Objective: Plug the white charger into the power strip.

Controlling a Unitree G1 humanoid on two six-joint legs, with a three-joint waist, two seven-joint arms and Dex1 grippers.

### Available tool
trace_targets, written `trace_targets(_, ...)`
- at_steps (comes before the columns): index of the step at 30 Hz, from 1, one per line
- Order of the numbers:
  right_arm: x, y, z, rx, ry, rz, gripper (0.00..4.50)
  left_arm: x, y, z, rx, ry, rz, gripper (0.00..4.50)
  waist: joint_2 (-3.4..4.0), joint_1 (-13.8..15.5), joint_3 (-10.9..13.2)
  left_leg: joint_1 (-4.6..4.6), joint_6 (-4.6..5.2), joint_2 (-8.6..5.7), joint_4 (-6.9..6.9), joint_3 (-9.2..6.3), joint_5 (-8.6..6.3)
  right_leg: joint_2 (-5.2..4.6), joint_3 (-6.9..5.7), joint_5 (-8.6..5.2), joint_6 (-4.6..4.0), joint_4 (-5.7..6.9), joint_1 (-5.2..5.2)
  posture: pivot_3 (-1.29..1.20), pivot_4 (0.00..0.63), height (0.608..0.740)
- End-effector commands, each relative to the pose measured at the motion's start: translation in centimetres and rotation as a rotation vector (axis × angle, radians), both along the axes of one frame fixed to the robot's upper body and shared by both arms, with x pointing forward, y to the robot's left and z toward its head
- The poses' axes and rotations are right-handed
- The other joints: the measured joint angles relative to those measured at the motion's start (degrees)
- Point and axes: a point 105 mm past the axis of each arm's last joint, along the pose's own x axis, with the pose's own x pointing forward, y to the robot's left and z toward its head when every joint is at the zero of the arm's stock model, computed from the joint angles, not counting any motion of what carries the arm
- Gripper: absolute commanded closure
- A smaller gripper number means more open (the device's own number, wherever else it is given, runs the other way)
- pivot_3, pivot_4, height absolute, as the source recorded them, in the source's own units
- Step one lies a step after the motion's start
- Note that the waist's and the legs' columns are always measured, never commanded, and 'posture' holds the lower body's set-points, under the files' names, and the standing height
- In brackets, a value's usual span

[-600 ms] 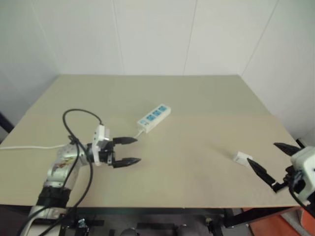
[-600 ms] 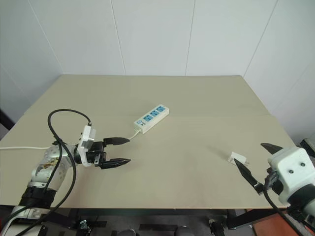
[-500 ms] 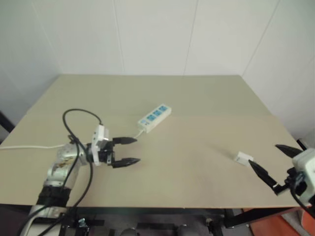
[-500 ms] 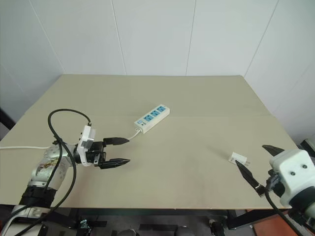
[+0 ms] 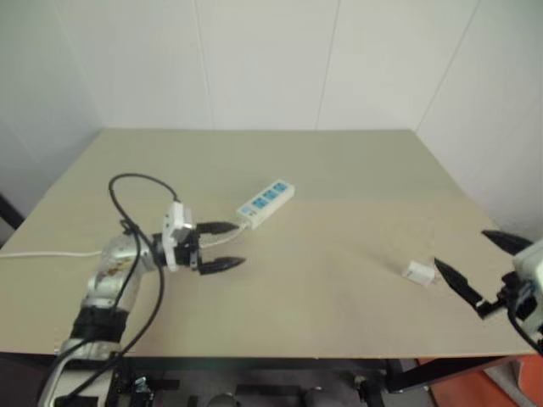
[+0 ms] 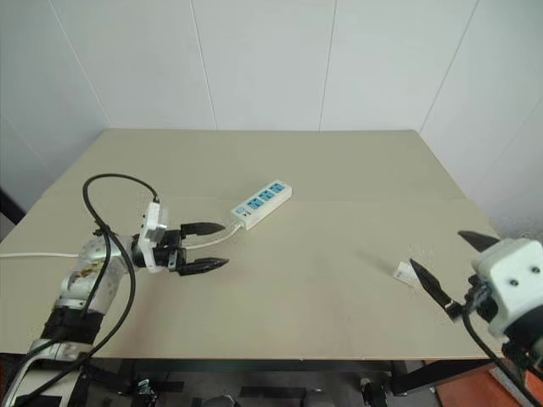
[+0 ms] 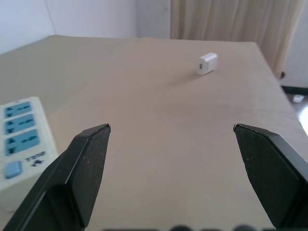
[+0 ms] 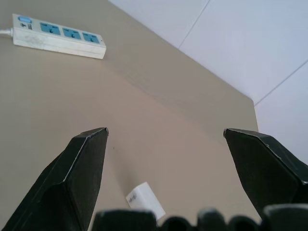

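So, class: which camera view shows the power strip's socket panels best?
The right wrist view: the whole power strip lies unobstructed, its three blue panels and switch end visible. The left wrist view cuts it off at the edge; the eye views show it whole but small on the table.

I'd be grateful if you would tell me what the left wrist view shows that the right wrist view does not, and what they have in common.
The left wrist view alone shows a beige curtain beyond the table's far edge, with the left end effector open and empty. The right wrist view alone shows the power strip's full length, with the right end effector open. Both show the white charger lying loose on the tan table, apart from the strip.
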Motion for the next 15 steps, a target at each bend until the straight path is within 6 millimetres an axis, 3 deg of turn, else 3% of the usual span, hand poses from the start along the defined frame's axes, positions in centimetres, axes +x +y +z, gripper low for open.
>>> trace_targets(1, 1.4, -0.2, 1.5, 0.003, -0.058, 0.008, 0.00, 0.5, -1.0, 2.7, -0.027, -0.088, 0.033, 0.03, -0.02, -0.1, 0.0, -0.03, 0.00, -0.02, 0.00, 0.00, 0.00, -0.02, 0.01, 0.00, 0.00, 0.00, -0.02, 0.00, 0.150, 0.740)
trace_targets(6, 3.4, 0.4, 1.1, 0.005, -0.030, 0.047, 0.00, 2.1, -1.5, 3.6, -0.049, -0.129, 0.158, 0.03, -0.03, 0.3, 0.0, -0.06, 0.00, -0.04, 0.00, -0.06, 0.00, -0.03, -0.04, 0.01, 0.01, 0.00, -0.03, 0.00, 0.150, 0.740)
trace_targets(15, 4.8, 3.3, 0.6, 0.017, -0.006, 0.170, 0.00, 6.5, -2.5, 2.5, -0.158, -0.073, 0.484, 0.03, -0.04, 0.4, 0.0, -0.14, 0.00, -0.09, 0.07, -0.07, 0.00, -0.06, -0.02, 0.06, 0.06, -0.02, -0.06, 0.00, 0.150, 0.740)
